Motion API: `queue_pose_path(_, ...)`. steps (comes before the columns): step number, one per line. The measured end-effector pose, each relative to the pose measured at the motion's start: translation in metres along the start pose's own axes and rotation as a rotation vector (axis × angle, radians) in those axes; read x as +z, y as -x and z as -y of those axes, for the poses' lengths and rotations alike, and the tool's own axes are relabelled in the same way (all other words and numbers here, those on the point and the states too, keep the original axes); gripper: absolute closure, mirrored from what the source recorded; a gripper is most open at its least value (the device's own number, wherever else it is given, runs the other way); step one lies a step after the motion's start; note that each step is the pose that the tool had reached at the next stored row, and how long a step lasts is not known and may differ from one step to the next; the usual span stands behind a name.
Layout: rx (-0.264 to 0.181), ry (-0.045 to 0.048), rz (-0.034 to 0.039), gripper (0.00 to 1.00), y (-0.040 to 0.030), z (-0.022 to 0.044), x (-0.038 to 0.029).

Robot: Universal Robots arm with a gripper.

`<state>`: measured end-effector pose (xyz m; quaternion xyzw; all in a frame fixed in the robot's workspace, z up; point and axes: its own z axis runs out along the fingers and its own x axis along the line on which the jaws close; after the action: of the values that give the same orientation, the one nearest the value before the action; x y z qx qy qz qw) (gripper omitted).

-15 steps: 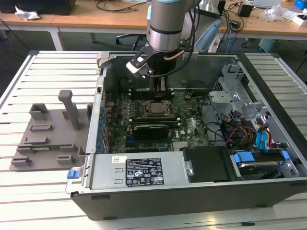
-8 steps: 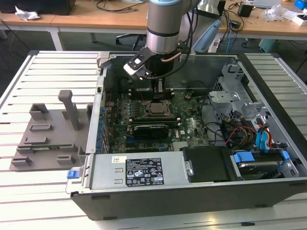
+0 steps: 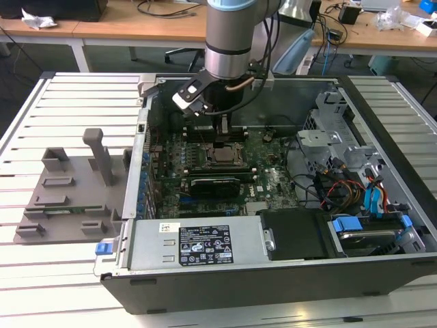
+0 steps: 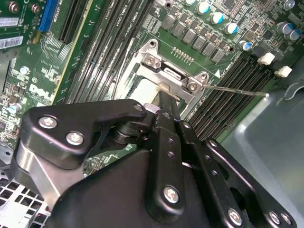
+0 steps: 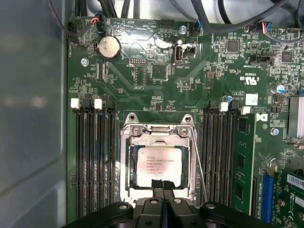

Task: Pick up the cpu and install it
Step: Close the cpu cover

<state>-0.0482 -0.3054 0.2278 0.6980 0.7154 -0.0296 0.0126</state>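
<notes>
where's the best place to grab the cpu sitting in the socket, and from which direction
Judging by its pose, take the cpu by two opposite pale edges, coming straight down from above. It lies flat, silvery top up, inside the metal socket frame, which rings it closely, so a sideways approach looks blocked. The tool already sits at the chip's edge; the retention lever runs along one side.

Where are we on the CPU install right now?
Done, by the look of it: the cpu lies flat inside the socket frame on the motherboard. In hand: the gripper sits at the chip's near edge, fingers together. Left: the frame looks unlatched, its thin lever apparently free.
</notes>
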Motion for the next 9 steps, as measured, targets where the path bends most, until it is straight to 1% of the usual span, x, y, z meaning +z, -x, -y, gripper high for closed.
queue_pose_path(4,0.0,0.0,0.0,0.89,-0.0002,0.0036,0.003)
queue_pose_path(9,0.0,-0.0001,0.0001,0.89,-0.0006,0.0083,0.0088)
